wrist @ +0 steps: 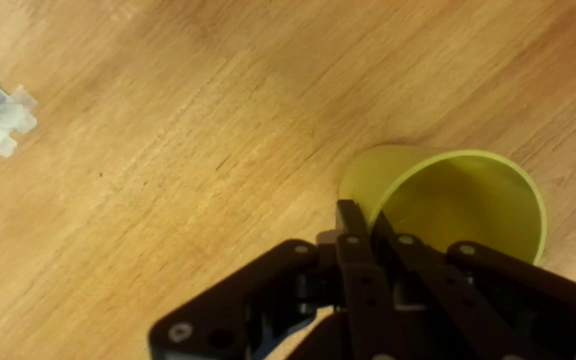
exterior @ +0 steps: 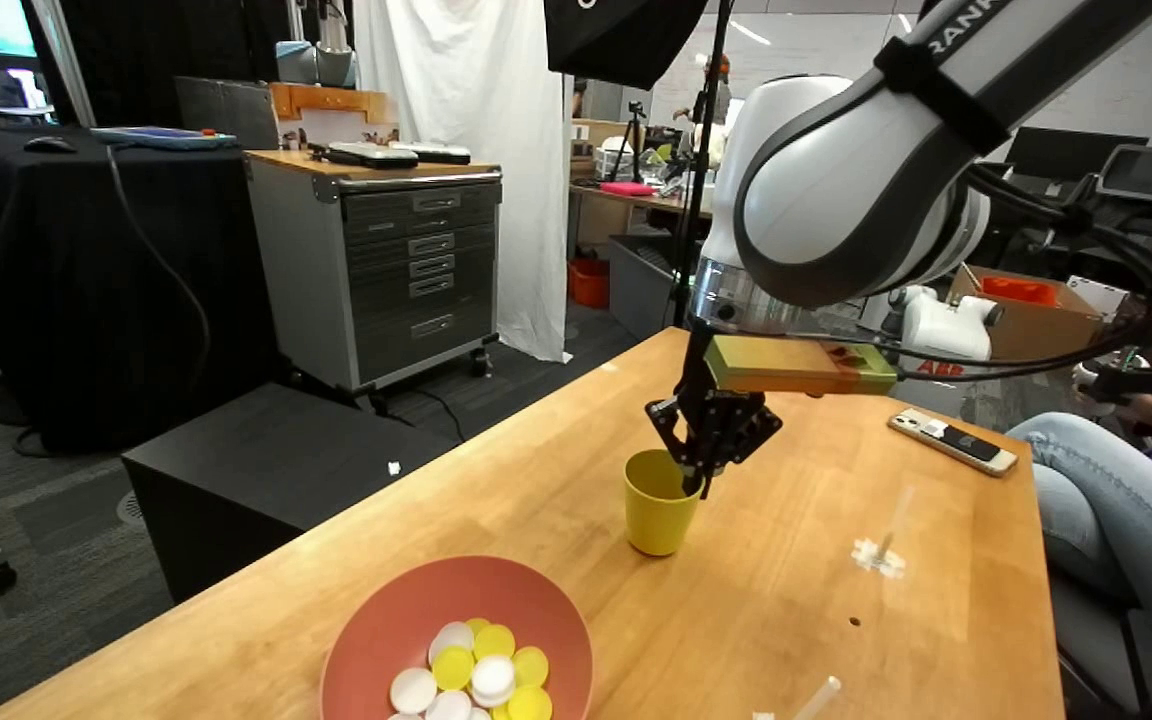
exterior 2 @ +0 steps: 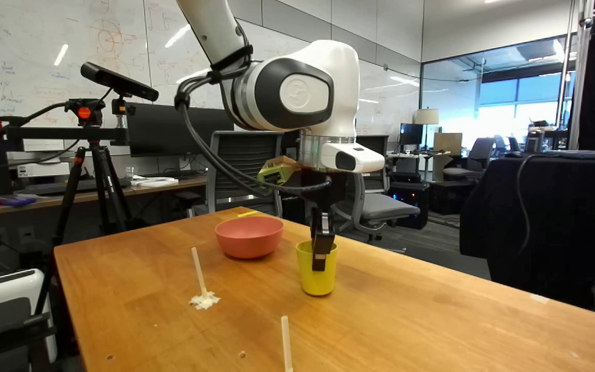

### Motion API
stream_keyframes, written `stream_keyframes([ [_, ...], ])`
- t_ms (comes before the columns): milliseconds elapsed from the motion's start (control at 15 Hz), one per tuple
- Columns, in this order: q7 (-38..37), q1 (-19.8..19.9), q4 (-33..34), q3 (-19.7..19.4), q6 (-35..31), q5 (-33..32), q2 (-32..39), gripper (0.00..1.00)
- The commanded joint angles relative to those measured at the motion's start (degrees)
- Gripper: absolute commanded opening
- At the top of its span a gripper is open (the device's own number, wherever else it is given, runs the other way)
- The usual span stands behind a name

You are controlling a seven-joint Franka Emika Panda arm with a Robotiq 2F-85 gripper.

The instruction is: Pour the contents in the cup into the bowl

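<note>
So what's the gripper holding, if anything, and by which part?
The yellow cup, by its rim: the gripper is shut on the wall, one finger inside, one outside.

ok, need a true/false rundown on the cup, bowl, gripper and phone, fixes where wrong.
1. The pink bowl holds white and yellow pieces. True.
2. The gripper is shut on the wall of the yellow cup. True.
3. The cup is tipped over the bowl. False: it is upright, apart from the bowl.
4. The gripper is wholly inside the cup. False: one finger is outside it.
5. A phone lies on the table. True.
6. The cup is wider than the bowl. False: the bowl is wider.
</note>
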State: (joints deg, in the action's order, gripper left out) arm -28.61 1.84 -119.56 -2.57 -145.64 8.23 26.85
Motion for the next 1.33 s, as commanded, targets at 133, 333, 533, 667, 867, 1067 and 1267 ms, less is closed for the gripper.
stream_keyframes([
  [133,4.5,0.2,1.3,0.1,-0.4,3.1,1.1,0.10],
  [333,5.5,0.2,1.2,0.2,-0.4,4.1,1.2,0.41],
  [533,6.1,0.2,1.1,0.3,-0.2,4.6,1.2,0.64],
  [667,6.6,0.2,1.0,0.4,0.0,5.0,1.1,0.79],
  [867,7.2,0.3,1.0,0.6,0.5,5.6,1.0,0.99],
  [1067,8.3,0.6,0.3,1.2,0.8,6.7,-0.2,1.00],
  [1267,10.1,0.8,-0.7,2.0,0.9,8.0,-1.8,1.00],
])
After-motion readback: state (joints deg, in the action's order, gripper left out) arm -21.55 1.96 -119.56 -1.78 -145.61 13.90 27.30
